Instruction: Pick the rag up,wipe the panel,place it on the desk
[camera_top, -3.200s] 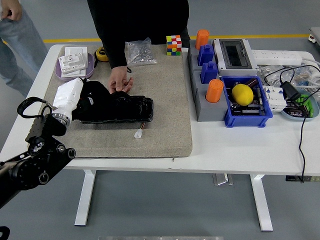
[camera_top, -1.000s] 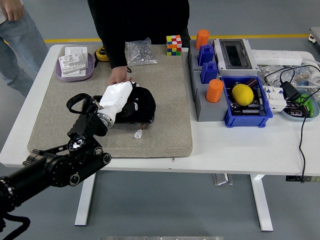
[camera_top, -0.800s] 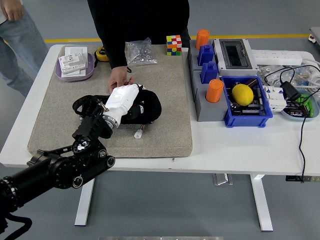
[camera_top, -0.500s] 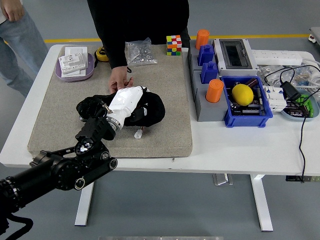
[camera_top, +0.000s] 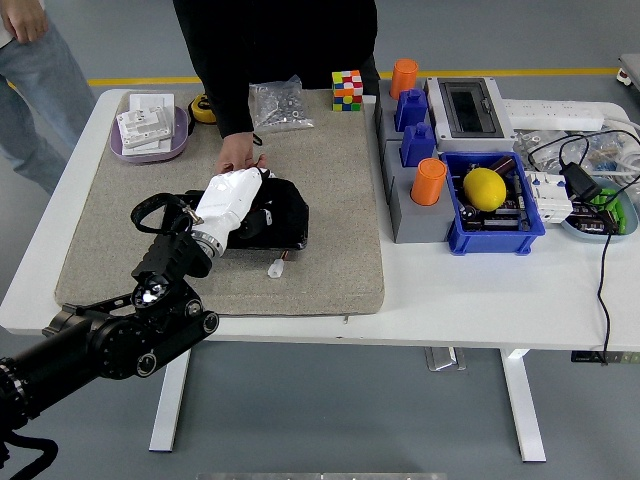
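As I read the head view, my findings are these:

Left hand (camera_top: 232, 196): one white hand on a black arm, laid on top of the panel; I cannot tell from this view whether its fingers are curled or spread.
Right arm: out of view.
Panel (camera_top: 268, 220): one black panel, flat on the mat, mid-left of the table.
Rag: I cannot tell it apart from the dark panel under the hand.
Connector (camera_top: 276, 267): one small white plug on a short lead, just in front of the panel.
Person's hand (camera_top: 238, 155): one, resting at the panel's far edge, touching or nearly touching my left hand.
Mat (camera_top: 340, 240): one grey felt mat.
Table (camera_top: 480, 290): one, white.
Orange cylinders: two, (camera_top: 428, 181) and (camera_top: 404, 77).
Yellow ball (camera_top: 484, 188): one, inside the blue bin (camera_top: 494, 236).
Colour cube (camera_top: 347, 89): one, at the mat's far edge.
Bag of hardware (camera_top: 279, 104): one, beside the cube.
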